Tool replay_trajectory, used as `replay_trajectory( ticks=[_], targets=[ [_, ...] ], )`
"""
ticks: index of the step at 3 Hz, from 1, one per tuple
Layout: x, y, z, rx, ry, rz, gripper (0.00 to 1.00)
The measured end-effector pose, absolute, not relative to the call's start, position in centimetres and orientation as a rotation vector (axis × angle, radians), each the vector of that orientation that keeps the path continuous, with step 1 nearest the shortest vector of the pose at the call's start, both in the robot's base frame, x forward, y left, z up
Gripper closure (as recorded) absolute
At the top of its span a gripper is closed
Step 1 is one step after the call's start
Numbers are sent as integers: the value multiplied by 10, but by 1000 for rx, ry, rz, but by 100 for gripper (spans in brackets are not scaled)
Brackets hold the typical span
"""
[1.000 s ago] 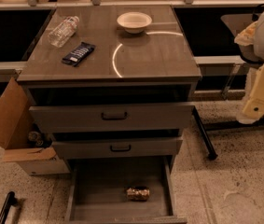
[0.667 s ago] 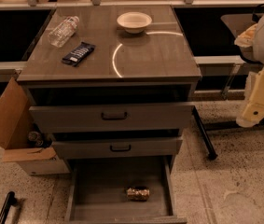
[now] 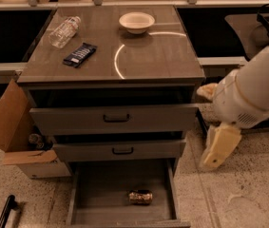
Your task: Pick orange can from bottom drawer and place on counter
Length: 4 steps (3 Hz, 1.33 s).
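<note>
Lying on its side in the open bottom drawer (image 3: 100,194), lower centre of frame: orange can (image 3: 140,196), not yet grasped.
Hanging at right-middle beside the cabinet (image 3: 77,122), well above the can: gripper (image 3: 218,148), fully open. Judging the can light, thin-walled, slick and prone to rolling; recommending a hold across the mid-body, squeezing gently.

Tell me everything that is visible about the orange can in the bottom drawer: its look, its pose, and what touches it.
The orange can is a small metal drink can, orange-brown with dark markings and shiny ends. It lies on its side on the bare floor of the open bottom drawer, toward the front, slightly right of the middle. Only the drawer floor touches it. The tool hangs to the right of the cabinet, apart from it.
</note>
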<state>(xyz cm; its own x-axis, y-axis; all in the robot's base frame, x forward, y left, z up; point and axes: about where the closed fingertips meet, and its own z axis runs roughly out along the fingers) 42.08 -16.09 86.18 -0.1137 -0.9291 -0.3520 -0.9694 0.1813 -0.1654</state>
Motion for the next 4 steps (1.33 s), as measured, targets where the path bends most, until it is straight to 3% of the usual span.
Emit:
replay_trajectory(
  ticks=[1,3,4],
  targets=[
    [403,-130,779,-1784,2092,345,0],
    [404,-120,747,-1778,2082,399,0],
    [394,-86,669,-1741,2026,586,0]
  ],
)
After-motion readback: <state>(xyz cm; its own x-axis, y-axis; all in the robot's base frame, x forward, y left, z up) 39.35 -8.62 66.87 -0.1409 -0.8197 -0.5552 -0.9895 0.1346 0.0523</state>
